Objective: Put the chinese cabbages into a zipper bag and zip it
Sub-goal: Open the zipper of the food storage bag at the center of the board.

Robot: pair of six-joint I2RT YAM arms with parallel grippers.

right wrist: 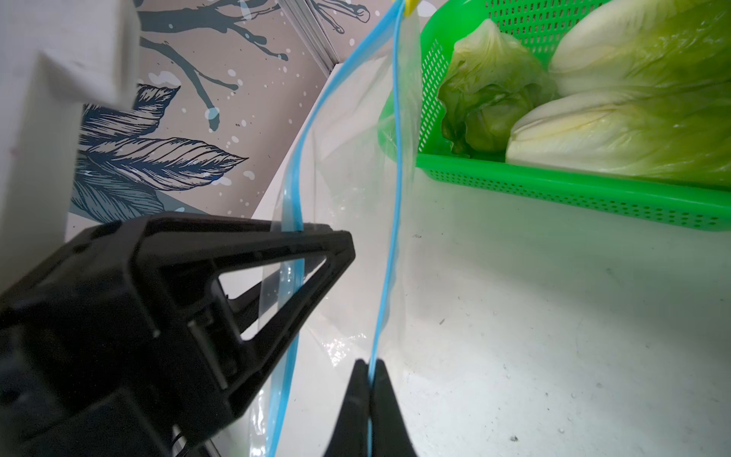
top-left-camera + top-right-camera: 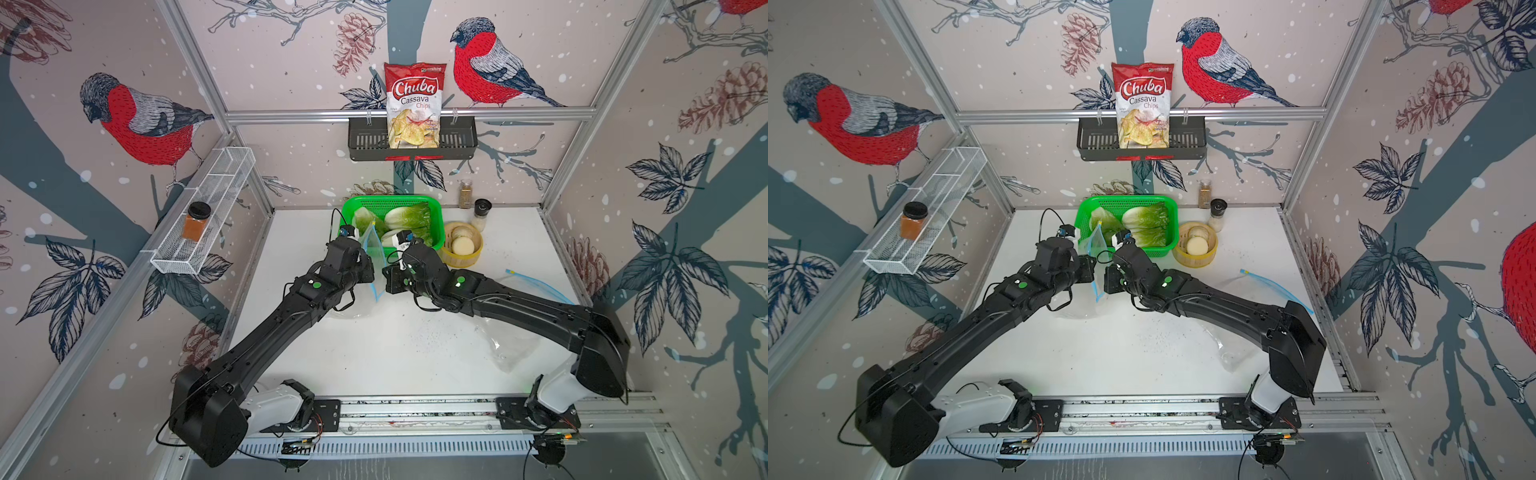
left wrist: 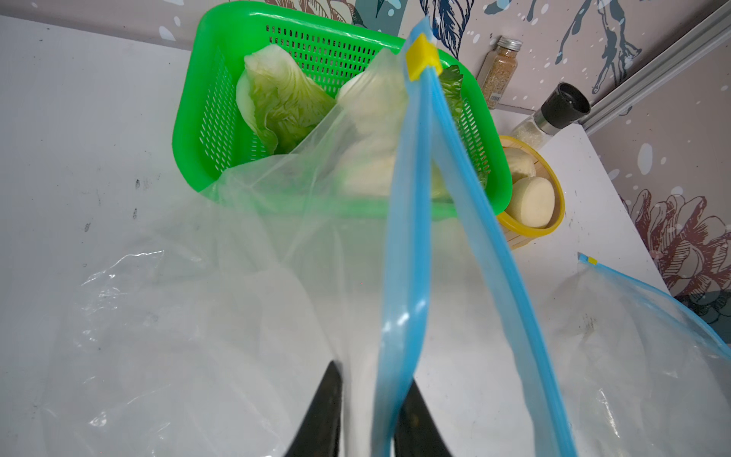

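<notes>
right end effector (image 1: 371, 366) pinches zipper bag (image 1: 352, 190) lip | left end effector (image 3: 372, 374) narrow round opposite lip (clamp unclear) | spread evenly, chinese cabbages (image 1: 617, 130) just ahead

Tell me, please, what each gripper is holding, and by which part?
The right gripper pinches the zipper bag by one blue zip strip. The left gripper straddles the opposite strip; whether it grips cannot be told.
</notes>
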